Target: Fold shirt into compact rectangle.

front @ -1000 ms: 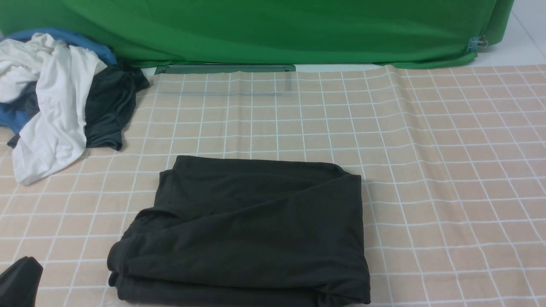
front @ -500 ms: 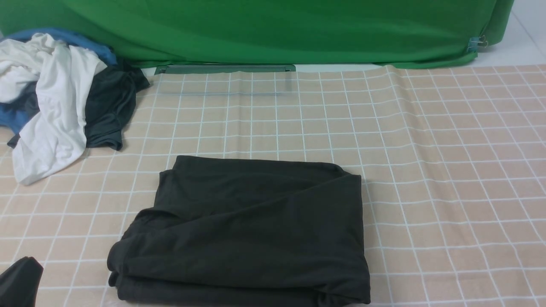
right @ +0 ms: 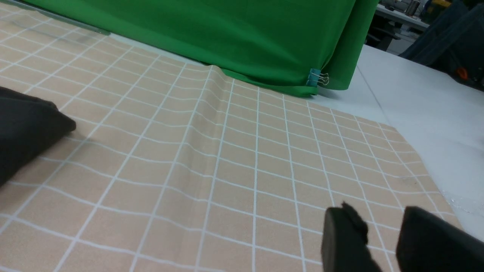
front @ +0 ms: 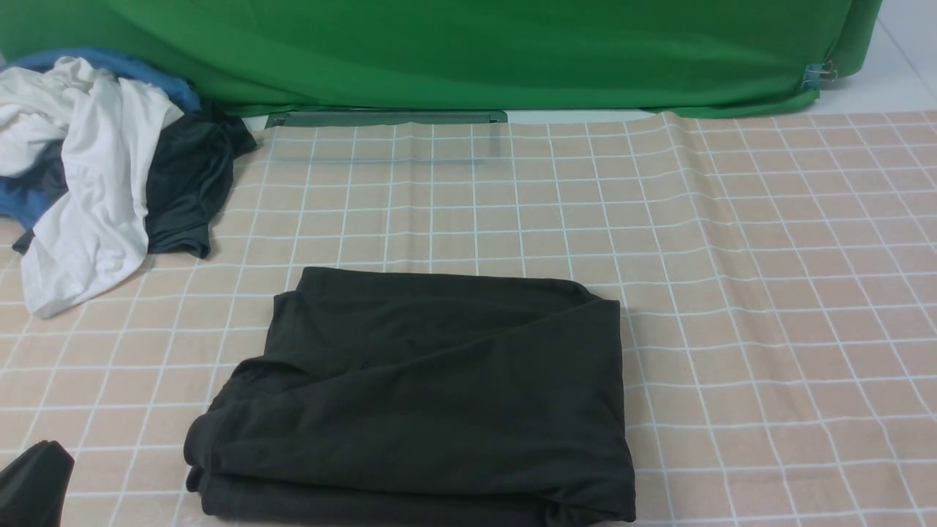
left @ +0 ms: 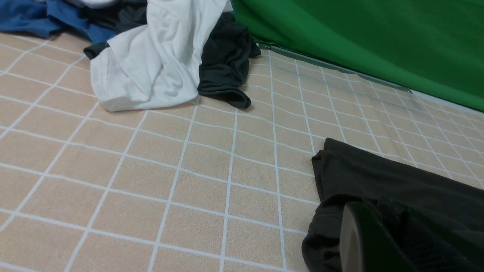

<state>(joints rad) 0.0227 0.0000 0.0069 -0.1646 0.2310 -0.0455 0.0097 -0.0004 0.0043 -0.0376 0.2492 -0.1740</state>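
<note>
The large black cotton T-shirt (front: 417, 399) lies folded into a thick, roughly rectangular bundle on the near middle of the beige checked tablecloth (front: 768, 293), its chest print hidden inside the folds. Over the last second nothing on the table has shifted: the bundle keeps the same outline, with the same diagonal crease across its top and the same slightly bulging near-left corner. That stillness, with both arms drawn back to the near edge, suggests the folding is essentially finished and the robot is at rest.

The left gripper (front: 33, 487) shows only as a dark tip at the near-left corner of the front view, just beside the shirt's left edge but apart from it. From its wrist camera one finger fills the corner and the gap cannot be made out, though the claw appears to be drawn fully together and empty. The right gripper (right: 382, 241) hovers over bare cloth well to the right of the shirt, its two fingers standing apart with nothing between them.

At the far left a heap of other laundry sits untouched: a crumpled white garment (front: 88, 190), a smaller dark grey-black garment (front: 187, 183) and some blue fabric (front: 29, 205). A green backdrop cloth (front: 468, 51) hangs behind the table.
</note>
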